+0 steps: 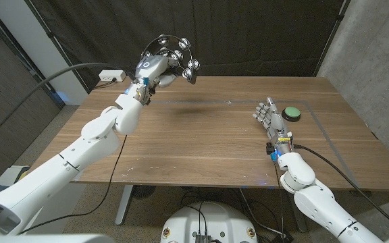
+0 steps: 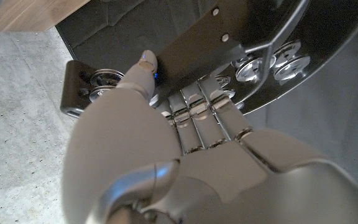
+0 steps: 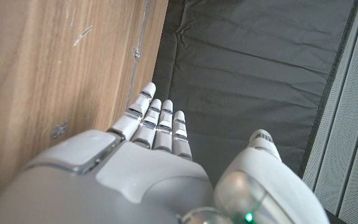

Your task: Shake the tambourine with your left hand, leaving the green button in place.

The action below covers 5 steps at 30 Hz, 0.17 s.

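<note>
My left hand (image 1: 155, 69) holds a black tambourine (image 1: 181, 55) with silver jingles up in the air above the table's far left part. In the left wrist view my left hand (image 2: 185, 162) has its fingers (image 2: 201, 115) wrapped on the tambourine's black frame (image 2: 185, 56), thumb on the frame's edge. A green button (image 1: 291, 113) on a black base sits on the table at the right. My right hand (image 1: 269, 117) is held above the table just left of the button, fingers straight and apart, holding nothing. The right wrist view shows that hand (image 3: 154, 155) with extended fingers.
The wooden table (image 1: 201, 142) has thin taped lines near the far and right sides. A white power strip (image 1: 111, 76) lies beyond the table's far left corner. Black curtain hangs behind; a concrete wall stands at the right.
</note>
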{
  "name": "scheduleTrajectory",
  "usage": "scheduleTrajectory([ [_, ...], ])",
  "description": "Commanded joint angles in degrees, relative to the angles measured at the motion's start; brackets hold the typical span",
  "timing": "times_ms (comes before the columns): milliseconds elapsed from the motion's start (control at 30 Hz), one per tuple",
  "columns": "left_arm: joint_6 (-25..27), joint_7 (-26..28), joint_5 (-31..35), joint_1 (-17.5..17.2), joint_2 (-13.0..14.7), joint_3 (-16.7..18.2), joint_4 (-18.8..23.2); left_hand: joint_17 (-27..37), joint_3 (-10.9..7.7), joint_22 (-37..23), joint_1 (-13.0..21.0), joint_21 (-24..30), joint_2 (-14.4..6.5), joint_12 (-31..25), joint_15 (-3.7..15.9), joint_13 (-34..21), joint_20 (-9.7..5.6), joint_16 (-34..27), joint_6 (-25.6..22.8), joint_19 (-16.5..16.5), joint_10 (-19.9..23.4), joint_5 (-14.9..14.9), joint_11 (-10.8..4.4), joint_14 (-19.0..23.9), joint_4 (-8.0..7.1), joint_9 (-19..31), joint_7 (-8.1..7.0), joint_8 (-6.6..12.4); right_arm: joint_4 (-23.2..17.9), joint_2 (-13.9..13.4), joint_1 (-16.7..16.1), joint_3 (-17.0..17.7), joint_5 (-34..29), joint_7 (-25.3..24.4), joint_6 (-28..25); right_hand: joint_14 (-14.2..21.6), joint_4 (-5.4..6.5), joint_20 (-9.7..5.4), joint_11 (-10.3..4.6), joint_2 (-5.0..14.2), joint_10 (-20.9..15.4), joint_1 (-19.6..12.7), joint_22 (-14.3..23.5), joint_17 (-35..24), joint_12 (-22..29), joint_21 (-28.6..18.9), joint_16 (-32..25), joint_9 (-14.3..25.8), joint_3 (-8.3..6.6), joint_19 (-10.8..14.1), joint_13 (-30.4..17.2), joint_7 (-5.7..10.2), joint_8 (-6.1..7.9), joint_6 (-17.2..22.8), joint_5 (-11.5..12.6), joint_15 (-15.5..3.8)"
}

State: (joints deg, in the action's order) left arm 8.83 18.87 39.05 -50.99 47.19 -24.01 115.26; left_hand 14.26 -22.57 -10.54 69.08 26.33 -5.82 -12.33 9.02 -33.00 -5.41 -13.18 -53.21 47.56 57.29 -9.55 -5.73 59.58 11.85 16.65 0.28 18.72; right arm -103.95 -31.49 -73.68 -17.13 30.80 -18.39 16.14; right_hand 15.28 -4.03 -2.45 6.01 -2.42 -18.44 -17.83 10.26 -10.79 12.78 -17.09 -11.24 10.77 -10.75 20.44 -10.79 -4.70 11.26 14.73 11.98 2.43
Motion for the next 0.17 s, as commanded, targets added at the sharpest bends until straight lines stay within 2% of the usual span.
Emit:
scheduleTrajectory([
  [33, 1.71, -1.37, -0.72, 1.48, -0.69, -1.37, -0.66, 0.24, -7.29, -0.1, -2.03, 0.42, -2.33, 0.1, 1.8, -0.19, 0.15, -0.47, -0.48, 0.09, 1.9, -0.24, -1.63, 1.06, -6.61, 0.11, 0.18, 0.3, 1.89, -0.03, 2.26, -0.09, 1.02, 1.62, -0.31, 0.41, -0.03, -0.63, 0.02, 0.52, -0.35, 0.08, 0.34, -0.12, 0.0, 0.35, 0.09, 0.33, 0.21, 0.38, -0.22, -0.03, 0.2, 0.54, -0.04, -0.06],
  [167, 1.67, -1.65, -1.19, 2.21, -0.92, -1.92, -1.09, 0.23, -7.34, -0.1, -2.06, 0.45, -2.31, 0.11, 1.82, -0.19, 0.15, -0.48, -0.4, 0.08, 1.89, -0.25, -1.78, 1.1, -6.57, 0.1, 0.28, 0.26, 2.6, 0.05, 2.79, -0.3, 1.35, 2.08, -0.38, 0.42, -0.04, -0.62, 0.07, 0.54, -0.35, 0.08, 0.35, -0.12, 0.0, 0.4, 0.09, 0.33, 0.22, 0.39, -0.22, 0.0, 0.2, 0.56, -0.05, -0.14],
])
